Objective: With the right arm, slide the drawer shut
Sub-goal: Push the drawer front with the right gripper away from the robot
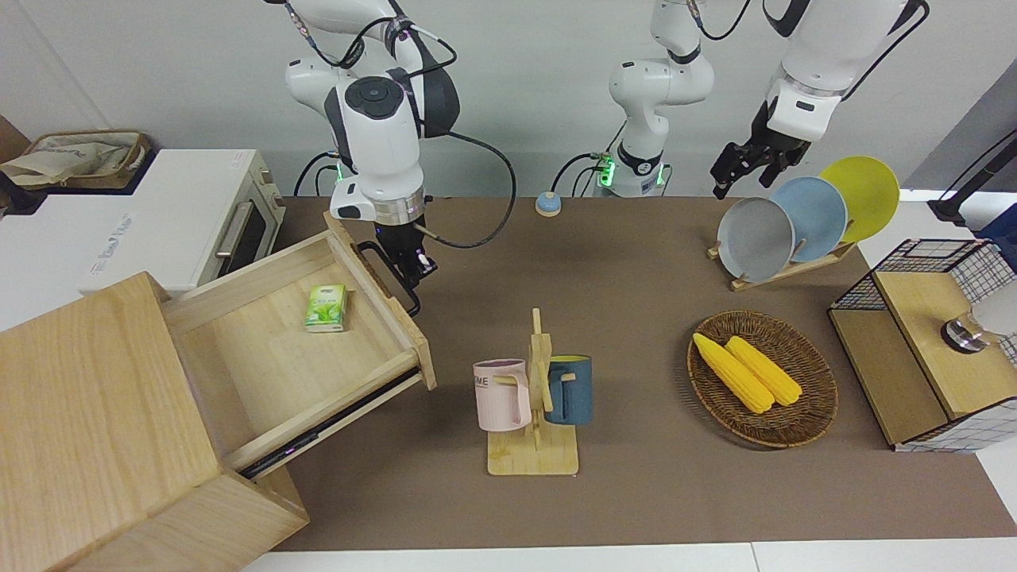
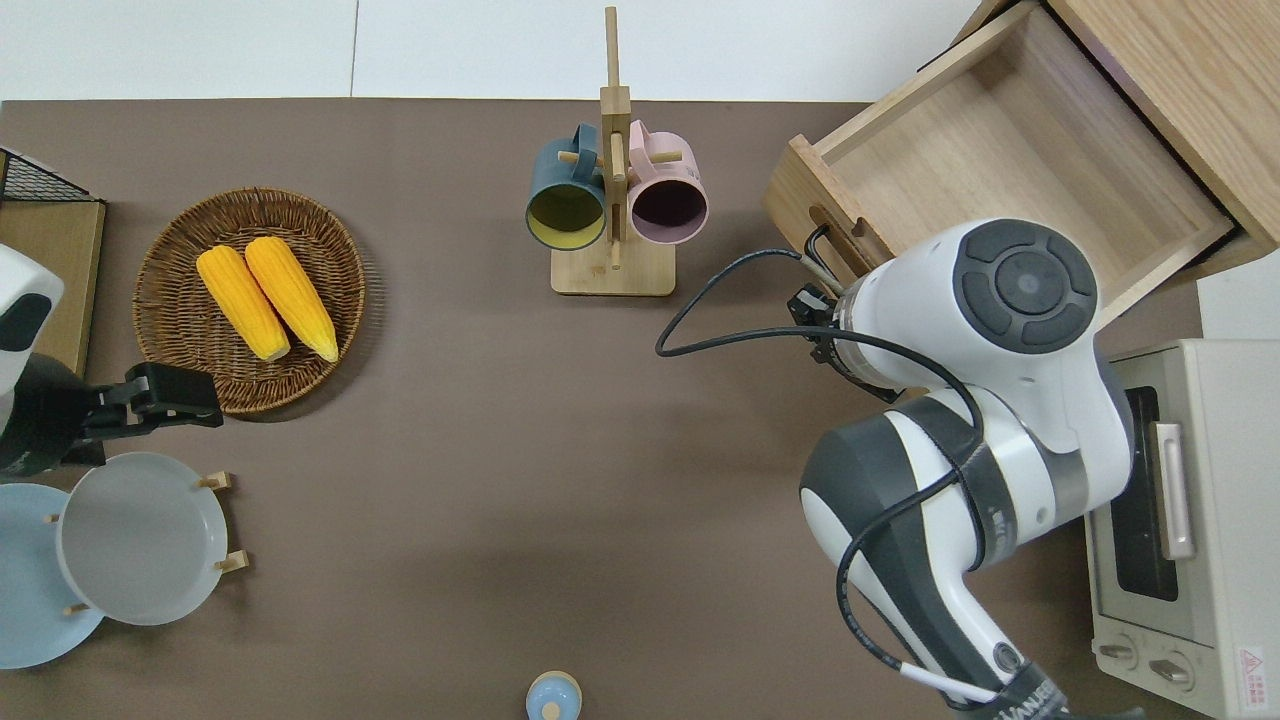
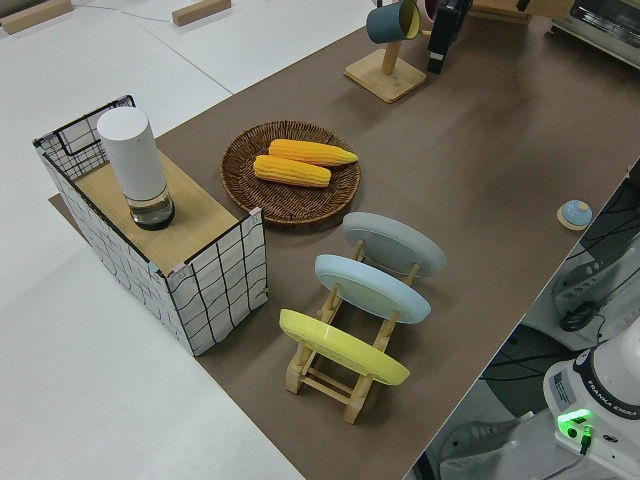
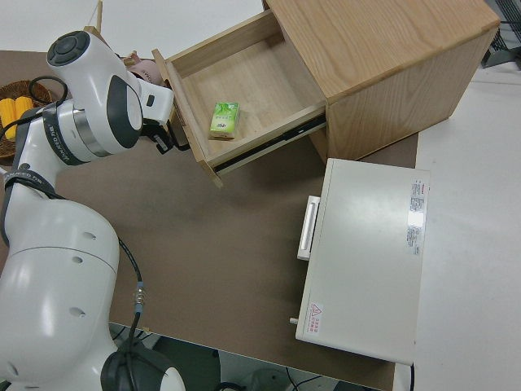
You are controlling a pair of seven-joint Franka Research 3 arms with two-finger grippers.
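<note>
The drawer (image 1: 270, 349) stands pulled well out of the big pale-wood box (image 1: 87, 413) at the right arm's end of the table. A small green packet (image 1: 326, 307) lies on its floor. Its front panel carries a black loop handle (image 1: 388, 274). My right gripper (image 1: 411, 266) is low at that front panel, right beside the handle, on the outer side of the panel. In the overhead view the arm's own body covers most of the gripper (image 2: 815, 310), with the handle (image 2: 815, 245) showing just past it. The left arm is parked, its gripper (image 1: 747, 171) open.
A white toaster oven (image 1: 199, 214) stands beside the box, nearer to the robots. A wooden mug rack (image 1: 534, 397) with two mugs stands mid-table, close to the drawer's front corner. Toward the left arm's end are a corn basket (image 1: 761, 377), plate rack (image 1: 783, 266) and wire-mesh box (image 1: 922, 349).
</note>
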